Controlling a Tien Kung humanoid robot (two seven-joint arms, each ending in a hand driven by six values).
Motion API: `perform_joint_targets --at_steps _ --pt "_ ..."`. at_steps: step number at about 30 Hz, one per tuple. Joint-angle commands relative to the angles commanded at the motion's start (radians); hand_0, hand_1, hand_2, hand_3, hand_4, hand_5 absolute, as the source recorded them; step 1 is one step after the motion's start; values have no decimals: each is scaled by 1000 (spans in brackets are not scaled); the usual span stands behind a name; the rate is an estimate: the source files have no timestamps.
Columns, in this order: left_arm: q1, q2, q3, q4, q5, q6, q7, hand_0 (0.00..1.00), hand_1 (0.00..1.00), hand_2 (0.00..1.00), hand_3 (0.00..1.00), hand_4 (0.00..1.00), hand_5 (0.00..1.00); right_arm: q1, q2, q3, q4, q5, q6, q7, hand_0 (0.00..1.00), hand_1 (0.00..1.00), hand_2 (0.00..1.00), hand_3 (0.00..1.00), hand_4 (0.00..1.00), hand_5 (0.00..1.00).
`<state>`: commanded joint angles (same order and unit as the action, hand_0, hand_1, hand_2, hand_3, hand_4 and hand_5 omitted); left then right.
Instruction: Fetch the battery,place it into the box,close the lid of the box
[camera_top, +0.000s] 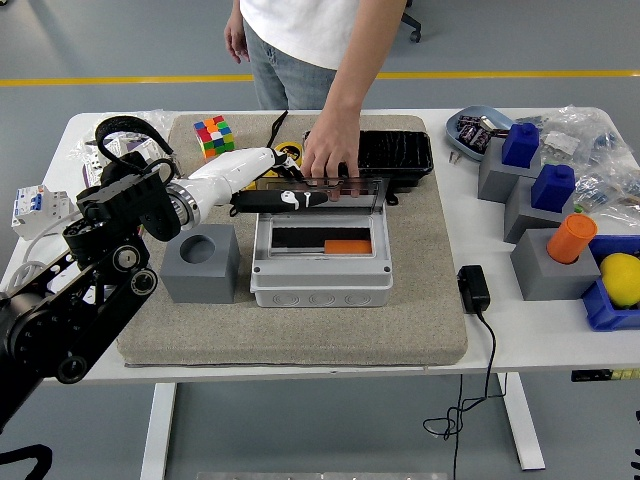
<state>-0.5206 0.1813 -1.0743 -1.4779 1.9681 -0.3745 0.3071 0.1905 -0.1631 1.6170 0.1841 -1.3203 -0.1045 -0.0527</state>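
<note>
White table (300, 355), grey felt mat (300, 320) laid over its middle, presumably to stop parts sliding.

Lower left of the frame: the left arm (90, 290) is brought in from the corner and is extended up and right across the mat.

Centre, middle of the mat: a grey box (320, 262) is set square to the robot, interior exposed. An orange block (347, 246) is seen lying in the dark recess, right of middle; if that is the battery, it is already placed. This is a judgement only, no label can be read.

Just left of the box: a grey cube with a round hole (200, 262), touching or nearly touching the box wall.

Back edge of the box: the tinted lid (335, 190) is held raised on its hinge. The left hand (285, 197) is stretched flat along the lid's left part, dark fingers extended, nothing pinched; whether the lid is actually contacted cannot be told. A person's hand (328, 155) is rested on the lid's upper edge from the far side, apparently to steady it.

Step in hand is judged to be lid closing, not yet done.

Behind the box: a black tray (400, 150). Upper left of the mat: a colour cube (212, 133).

Right side: grey stands topped with blue blocks (535, 170), an orange cylinder (571, 238), well apart from the work.

Right hand not seen.
</note>
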Motion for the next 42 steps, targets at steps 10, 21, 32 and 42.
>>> perform_joint_targets --at_steps 10,21,32,42 --pt "10 8 9 -38 -11 -24 64 978 822 751 711 998 998 -1 0 7 -1 -4 1 0 833 793 772 813 998 998" --pt "24 15 8 -146 63 -46 232 960 818 754 734 998 998 1 0 10 -1 -5 1 1 832 793 772 813 998 998" --pt "33 33 19 -170 7 -81 230 959 817 755 729 998 998 4 -4 9 0 -3 -1 1 832 793 772 813 998 998" --pt "55 63 0 -216 -198 -73 184 910 804 750 732 998 998 2 -7 15 -1 -9 -1 0 832 793 772 813 998 998"
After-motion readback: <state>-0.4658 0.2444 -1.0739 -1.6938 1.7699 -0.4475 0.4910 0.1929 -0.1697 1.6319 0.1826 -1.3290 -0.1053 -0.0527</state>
